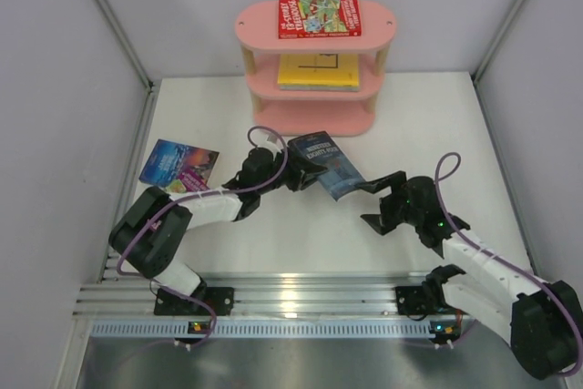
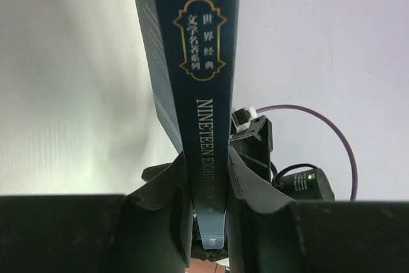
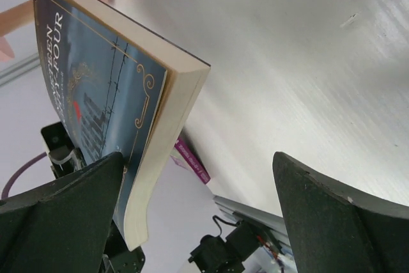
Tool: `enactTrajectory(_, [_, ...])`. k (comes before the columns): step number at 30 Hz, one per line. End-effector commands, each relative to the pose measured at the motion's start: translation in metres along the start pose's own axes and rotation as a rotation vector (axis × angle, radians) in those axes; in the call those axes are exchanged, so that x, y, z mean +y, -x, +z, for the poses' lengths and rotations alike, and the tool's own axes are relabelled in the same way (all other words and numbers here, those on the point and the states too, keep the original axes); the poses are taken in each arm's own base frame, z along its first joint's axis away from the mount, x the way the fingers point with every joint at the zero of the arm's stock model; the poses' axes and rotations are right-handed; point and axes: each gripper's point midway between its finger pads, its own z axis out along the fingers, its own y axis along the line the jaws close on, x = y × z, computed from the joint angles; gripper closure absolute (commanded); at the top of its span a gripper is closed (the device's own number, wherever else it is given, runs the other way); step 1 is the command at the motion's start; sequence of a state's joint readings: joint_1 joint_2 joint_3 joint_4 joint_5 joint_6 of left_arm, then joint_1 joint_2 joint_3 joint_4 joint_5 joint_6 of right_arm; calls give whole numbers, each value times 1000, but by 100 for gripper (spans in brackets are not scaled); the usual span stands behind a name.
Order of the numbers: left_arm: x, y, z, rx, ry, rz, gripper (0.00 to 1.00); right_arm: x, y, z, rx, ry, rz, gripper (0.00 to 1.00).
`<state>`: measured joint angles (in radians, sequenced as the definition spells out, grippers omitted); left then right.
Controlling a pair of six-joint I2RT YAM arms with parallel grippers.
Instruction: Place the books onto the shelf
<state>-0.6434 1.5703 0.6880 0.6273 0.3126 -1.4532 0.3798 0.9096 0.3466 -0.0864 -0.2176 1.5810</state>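
We read "NINETEEN EIGHT" in white along the spine of the thin dark navy paperback (image 2: 206,62), below a gold-framed panel of Chinese characters; its front cover shows "-FOUR". The left jaws are clamped on the spine's lower end, holding the book over the white table (image 1: 273,248), near of the small pink three-tier shelf (image 1: 260,26). The right jaws stand wide apart just right of it, holding nothing.

left arm (image 1: 205,207), right arm (image 1: 487,266): white shells, black joints | purple cables (image 1: 441,170)
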Motion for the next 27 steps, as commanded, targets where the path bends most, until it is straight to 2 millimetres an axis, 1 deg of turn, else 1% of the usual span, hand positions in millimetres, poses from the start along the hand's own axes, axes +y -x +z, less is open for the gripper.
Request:
enactTrajectory(1, [-75, 2, -7, -38, -207, 30, 100, 39, -6, -4, -2, 171, 48, 2])
enactTrajectory(5, [-76, -6, -6, -29, -210, 13, 100, 49, -3, -3, -42, 218, 47, 3])
enactTrajectory(6, [-75, -7, -5, -25, -207, 8, 100, 52, -4, -4, -39, 236, 48, 6])
enactTrajectory(7, [-75, -10, -5, -20, -206, 5, 100, 48, -4, -2, -40, 240, 52, 9])
enactTrajectory(8, [-74, -11, -4, -17, -203, -1, 100, 56, -4, -4, -41, 282, 53, 12])
enactTrajectory(11, [-69, -15, -2, -5, -179, -5, 100, 62, -1, -6, -65, 309, 41, 34])
enactTrajectory(12, [-67, -17, -2, 4, -173, -3, 100, 63, 1, -7, -77, 315, 21, 50])
enactTrajectory(14, [-64, -18, -3, 11, -159, 4, 100, 68, 1, -9, -89, 324, -5, 61])
enactTrajectory(15, [-57, -19, -2, 17, -130, 3, 100, 70, 3, -11, -106, 334, -39, 74])
enactTrajectory(16, [-59, -19, -4, 15, -133, 16, 100, 76, 4, -13, -116, 349, -57, 83])
enactTrajectory(17, [-58, -20, -5, 17, -133, 51, 94, 79, 5, -14, -131, 359, -100, 94])
enactTrajectory(18, [-56, -19, -8, 16, -116, 79, 80, 91, 6, -18, -142, 382, -124, 100])
enactTrajectory(19, [-56, -19, -9, 16, -110, 78, 69, 97, 7, -18, -147, 393, -151, 100])
enactTrajectory(20, [-55, -17, -10, 8, -104, 101, 59, 100, 3, -15, -124, 389, -185, 100])
enactTrajectory(21, [-49, -15, -12, 5, -80, 98, 51, 114, 3, -18, -123, 440, -242, 100])
enactTrajectory(22, [-49, -9, -14, -16, -80, 98, 40, 128, -1, -21, -109, 482, -273, 100])
enactTrajectory(23, [-49, -6, -15, -29, -83, 92, 37, 129, -6, -12, -71, 482, -315, 100])
enactTrajectory(24, [-50, -2, -17, -45, -102, 91, 34, 148, -10, -17, -61, 548, -342, 100])
enactTrajectory(25, [-51, 0, -18, -47, -111, 87, 32, 153, -13, -15, -43, 565, -360, 100])
enactTrajectory(27, [-54, 4, -17, -47, -121, 82, 32, 161, -18, -8, -6, 601, -391, 100])
